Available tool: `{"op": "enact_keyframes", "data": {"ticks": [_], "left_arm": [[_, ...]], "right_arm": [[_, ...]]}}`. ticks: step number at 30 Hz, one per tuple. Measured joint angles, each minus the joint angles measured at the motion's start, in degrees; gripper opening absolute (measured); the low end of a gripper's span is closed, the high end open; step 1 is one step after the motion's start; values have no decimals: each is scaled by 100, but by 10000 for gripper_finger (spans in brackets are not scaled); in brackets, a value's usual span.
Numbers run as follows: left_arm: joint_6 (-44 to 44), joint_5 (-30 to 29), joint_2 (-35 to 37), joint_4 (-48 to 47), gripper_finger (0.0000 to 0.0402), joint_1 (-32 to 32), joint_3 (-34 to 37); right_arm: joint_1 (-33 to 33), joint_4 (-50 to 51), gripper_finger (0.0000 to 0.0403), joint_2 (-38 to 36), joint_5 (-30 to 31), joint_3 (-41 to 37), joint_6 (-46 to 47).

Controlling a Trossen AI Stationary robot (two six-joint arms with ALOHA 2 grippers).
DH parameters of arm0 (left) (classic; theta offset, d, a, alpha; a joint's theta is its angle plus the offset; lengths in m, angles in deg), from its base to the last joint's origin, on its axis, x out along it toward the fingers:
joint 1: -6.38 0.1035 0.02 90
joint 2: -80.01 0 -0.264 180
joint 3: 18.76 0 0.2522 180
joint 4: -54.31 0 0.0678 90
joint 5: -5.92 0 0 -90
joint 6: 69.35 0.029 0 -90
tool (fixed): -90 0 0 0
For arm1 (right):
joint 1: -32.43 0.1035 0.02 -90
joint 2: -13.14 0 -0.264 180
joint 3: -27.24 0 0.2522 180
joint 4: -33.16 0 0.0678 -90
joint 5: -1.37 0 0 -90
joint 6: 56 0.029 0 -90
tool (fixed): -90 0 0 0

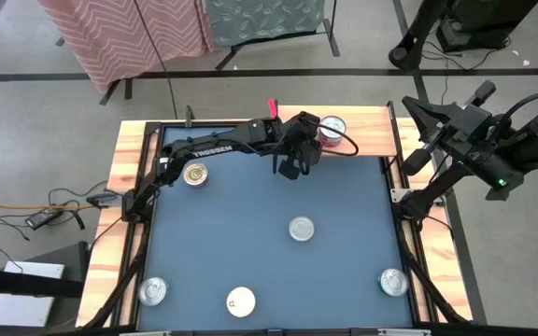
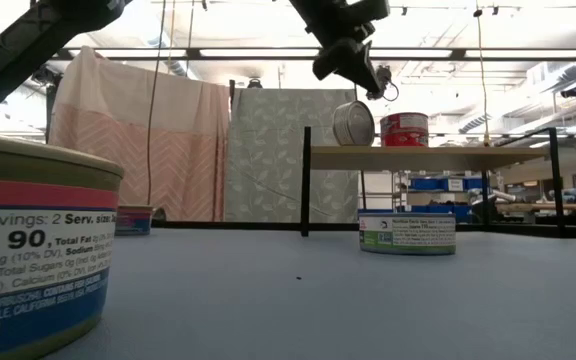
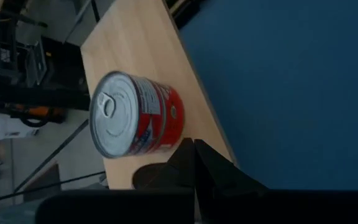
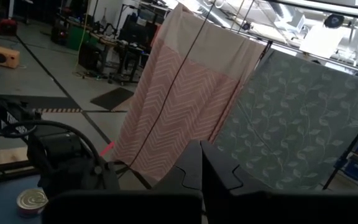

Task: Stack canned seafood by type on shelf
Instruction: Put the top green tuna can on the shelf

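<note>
The light-wood shelf [image 1: 367, 135] [image 2: 468, 152] stands at the table's far edge. A red-labelled tin [image 1: 332, 129] [image 2: 404, 130] [image 3: 138, 115] stands upright on it. To that tin's left, the low view shows another tin [image 2: 353, 123] resting on its side wall on the shelf, a round silver end facing the near side. My left gripper [image 1: 308, 149] [image 2: 368, 85] [image 3: 194, 146] is shut and slants down just above that tin. My right gripper [image 1: 418, 110] [image 4: 201, 155] is shut and waits high beyond the table's right edge. My left gripper's shut fingertips [image 2: 366, 80] hang close above the tin that lies on its side. The low view shows only a thin gap, and I cannot tell whether they touch it.
Loose tins stand on the blue table [image 1: 250, 205]: gold lid [image 1: 194, 174] at far left, silver [image 1: 302, 228] mid-table, silver [image 1: 153, 292], white [image 1: 241, 301] and silver [image 1: 393, 281] along the near edge. A red clip [image 1: 272, 107] sits on my left arm.
</note>
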Motion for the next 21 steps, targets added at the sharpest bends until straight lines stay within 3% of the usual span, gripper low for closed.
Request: {"op": "enact_keyframes", "data": {"ticks": [21], "left_arm": [[264, -599, -23, -174, 0, 334, 7]], "right_arm": [[0, 72, 4, 2, 0, 0, 11]]}}
